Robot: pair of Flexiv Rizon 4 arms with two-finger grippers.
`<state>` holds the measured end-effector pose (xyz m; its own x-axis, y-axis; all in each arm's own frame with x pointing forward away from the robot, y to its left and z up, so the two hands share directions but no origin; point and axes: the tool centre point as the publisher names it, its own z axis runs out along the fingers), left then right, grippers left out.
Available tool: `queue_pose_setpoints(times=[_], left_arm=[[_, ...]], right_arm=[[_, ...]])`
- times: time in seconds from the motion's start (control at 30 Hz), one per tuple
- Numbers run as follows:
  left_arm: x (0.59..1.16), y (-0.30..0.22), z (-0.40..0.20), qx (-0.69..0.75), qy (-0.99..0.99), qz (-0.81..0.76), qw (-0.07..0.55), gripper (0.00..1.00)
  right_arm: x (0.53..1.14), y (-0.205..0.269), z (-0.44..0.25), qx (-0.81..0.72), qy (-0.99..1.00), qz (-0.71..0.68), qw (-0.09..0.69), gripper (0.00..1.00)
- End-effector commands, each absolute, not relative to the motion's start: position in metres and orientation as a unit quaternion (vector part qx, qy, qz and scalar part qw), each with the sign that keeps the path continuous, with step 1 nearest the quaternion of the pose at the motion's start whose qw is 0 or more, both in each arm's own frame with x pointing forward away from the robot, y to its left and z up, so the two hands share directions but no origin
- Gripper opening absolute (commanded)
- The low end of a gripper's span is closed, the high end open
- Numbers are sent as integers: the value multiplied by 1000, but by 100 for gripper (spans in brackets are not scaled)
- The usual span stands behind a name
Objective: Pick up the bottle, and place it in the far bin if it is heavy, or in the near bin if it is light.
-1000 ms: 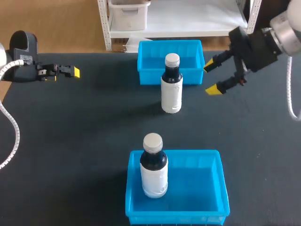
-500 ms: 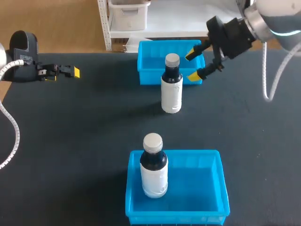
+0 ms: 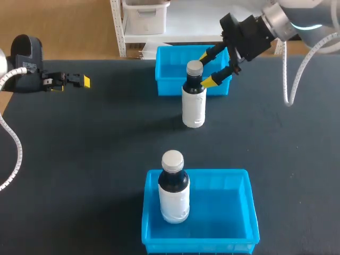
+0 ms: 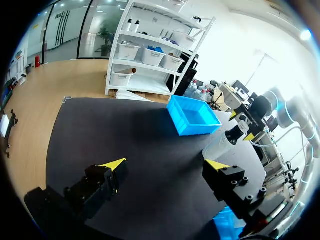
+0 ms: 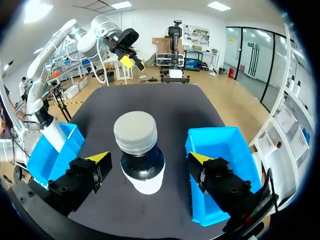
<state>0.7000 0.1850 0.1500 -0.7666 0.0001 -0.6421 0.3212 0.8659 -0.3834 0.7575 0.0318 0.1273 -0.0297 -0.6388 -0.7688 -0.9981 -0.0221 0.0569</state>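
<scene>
A white-labelled dark bottle [image 3: 194,101] with a grey cap stands on the black table just in front of the far blue bin [image 3: 167,69]. My right gripper [image 3: 206,68] is open at the height of the bottle's neck, one yellow tip on each side, neither touching. In the right wrist view the bottle [image 5: 140,150] stands between the gripper's [image 5: 150,160] spread fingers. My left gripper [image 3: 79,81] hangs open over the table's far left, with nothing in it [image 4: 165,165]. From there the bottle [image 4: 226,142] shows beside the far bin [image 4: 192,116].
A second bottle of the same kind [image 3: 173,186] stands upright in the near blue bin [image 3: 223,212], at its left side. The right wrist view shows this bin [image 5: 47,160] and the far bin [image 5: 222,160] on either side of the gripper.
My right arm has swung left and forward from the table's right side, bringing its open fingers to either side of the bottle's neck. The left arm and both bottles have stayed put.
</scene>
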Motion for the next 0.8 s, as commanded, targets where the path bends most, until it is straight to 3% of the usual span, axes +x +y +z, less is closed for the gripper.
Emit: queue_pose_setpoints(times=[0.03,0.8], left_arm=[[700,185,150,88,908,-243,330,100],[700,185,150,88,908,-243,330,100]], right_arm=[[755,40,125,-636,643,321,281,100],[750,60,121,-637,640,331,276,100]])
